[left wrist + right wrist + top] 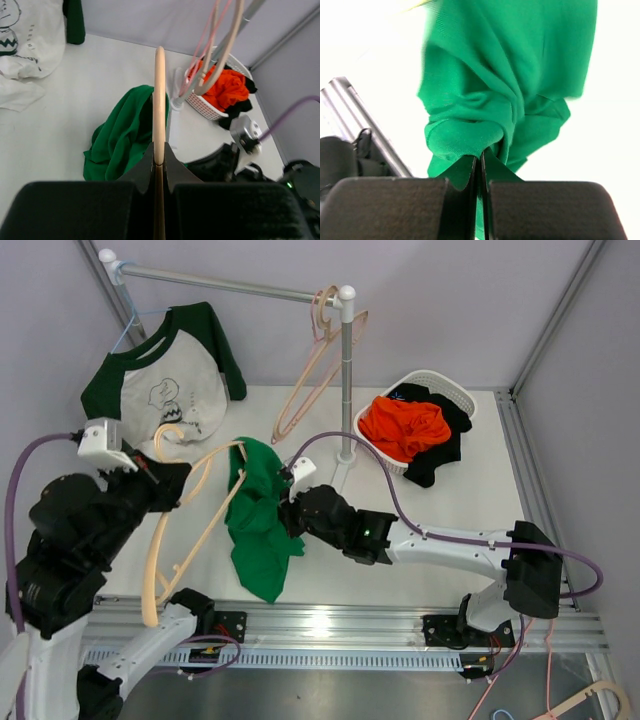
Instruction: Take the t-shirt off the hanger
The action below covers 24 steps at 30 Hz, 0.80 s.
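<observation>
A green t-shirt [258, 522] hangs bunched from one end of a beige hanger [190, 525] above the table. My left gripper [160, 480] is shut on the hanger, whose bar [159, 100] runs up from between the fingers in the left wrist view, with the t-shirt [122, 135] draped on its far end. My right gripper [290, 508] is shut on a fold of the t-shirt [485, 105], which fills the right wrist view above the closed fingers [481, 165].
A clothes rack [345, 360] stands at the back with a white-and-green shirt [165, 380] on a blue hanger and empty pink hangers [320, 350]. A white basket [415, 420] holds orange and black clothes at the right. A hanger lies below the table at bottom right.
</observation>
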### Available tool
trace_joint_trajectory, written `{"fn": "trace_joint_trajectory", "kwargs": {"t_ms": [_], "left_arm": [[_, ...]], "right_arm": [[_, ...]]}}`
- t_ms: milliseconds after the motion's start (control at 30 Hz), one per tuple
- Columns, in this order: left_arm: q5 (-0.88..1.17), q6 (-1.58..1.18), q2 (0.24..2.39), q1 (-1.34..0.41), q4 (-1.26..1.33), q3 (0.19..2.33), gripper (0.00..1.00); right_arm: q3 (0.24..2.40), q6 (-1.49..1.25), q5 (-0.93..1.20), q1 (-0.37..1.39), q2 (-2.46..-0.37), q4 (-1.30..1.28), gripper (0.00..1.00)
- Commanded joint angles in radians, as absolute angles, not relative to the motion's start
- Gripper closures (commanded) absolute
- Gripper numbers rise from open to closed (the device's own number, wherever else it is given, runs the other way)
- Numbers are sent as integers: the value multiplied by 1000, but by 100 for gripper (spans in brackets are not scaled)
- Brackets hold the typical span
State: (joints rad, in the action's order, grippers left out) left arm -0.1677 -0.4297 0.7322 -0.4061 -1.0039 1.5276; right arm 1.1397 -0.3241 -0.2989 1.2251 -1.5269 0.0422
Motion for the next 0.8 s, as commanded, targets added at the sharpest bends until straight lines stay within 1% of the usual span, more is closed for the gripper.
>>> {"fn": "trace_joint_trajectory", "kwargs": {"t_ms": [0,67,100,167,200,233,267,300,333,400,467,500,533,567,667,700,733,767], "left_arm": [[-45,-449,690,-413,-1012,1535,99],[-26,-443,658,-413,-1046,1531,99],[-29,-437,646,-413,-1060,1531,99],[-41,-408,614,-413,-1094,1522,99],[-81,-399,608,-413,-1113,1520,99],[-113,-390,601,-413,-1130,1517,99],[-145,-381,592,-413,-1143,1510,99],[-175,-370,583,-413,-1149,1484,99],[-214,-367,572,-413,-1144,1473,99],[-189,-351,548,-413,-1111,1418,99],[-135,-357,552,-413,-1100,1398,99],[-120,-363,557,-413,-1091,1379,99],[-109,-367,558,-413,-1062,1370,99],[-83,-368,560,-413,-1046,1352,99],[-51,-377,552,-413,-990,1315,99],[-46,-377,552,-413,-980,1307,99],[-41,-373,555,-413,-965,1302,99],[-35,-364,558,-413,-960,1302,99]], "right_arm": [[1157,-367,-374,1218,-1510,26,100],[1154,-380,-425,1223,-1471,5,100],[1147,-393,-452,1226,-1454,-46,100],[1147,-409,-579,1245,-1387,-145,100],[1149,-452,-644,1261,-1358,-190,100],[1144,-468,-754,1278,-1327,-222,100],[1138,-474,-809,1302,-1257,-248,100],[1129,-472,-869,1365,-1221,-282,100],[1123,-472,-1002,1402,-1189,-300,100],[1140,-453,-1106,1478,-1107,-362,100],[1199,-365,-1205,1496,-1068,-386,100],[1215,-300,-1239,1494,-1040,-335,100],[1227,-85,-1268,1480,-1031,-271,100],[1248,40,-1288,1467,-1022,-91,100],[1304,364,-1179,1356,-1002,171,100],[1363,385,-1029,1314,-1003,176,100],[1397,396,-935,1222,-1006,172,100],[1426,426,-849,1177,-1012,189,100]]}}
